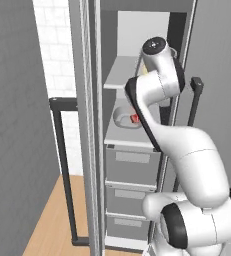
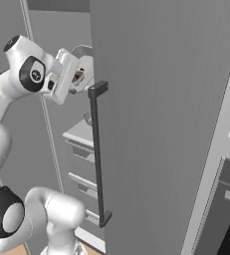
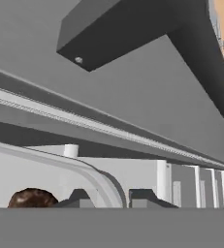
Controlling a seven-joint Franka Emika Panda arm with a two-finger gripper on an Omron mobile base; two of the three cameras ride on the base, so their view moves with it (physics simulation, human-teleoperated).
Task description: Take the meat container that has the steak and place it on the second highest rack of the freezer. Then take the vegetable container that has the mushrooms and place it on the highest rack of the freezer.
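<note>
The freezer (image 1: 137,30) stands open. The meat container (image 1: 123,118) with the red steak (image 1: 134,118) rests on the second highest rack (image 1: 124,139), just above the drawers. My gripper (image 2: 75,75) is shut on the rim of the vegetable container (image 2: 84,62), a pale tray tilted toward the camera, with brown mushrooms (image 2: 78,76) inside. I hold it at about the height of the highest rack (image 1: 118,76). Whether the tray touches that rack I cannot tell. In the hand view the tray's rim (image 3: 101,181) runs between my fingertips (image 3: 141,197), next to a brown mushroom (image 3: 31,198).
The open freezer door (image 2: 166,124) with its dark bar handle (image 2: 97,154) stands close on the right of my arm. Three grey drawers (image 1: 132,167) fill the space below the racks. Another dark bar handle (image 1: 63,165) hangs at the left over wooden floor (image 1: 52,220).
</note>
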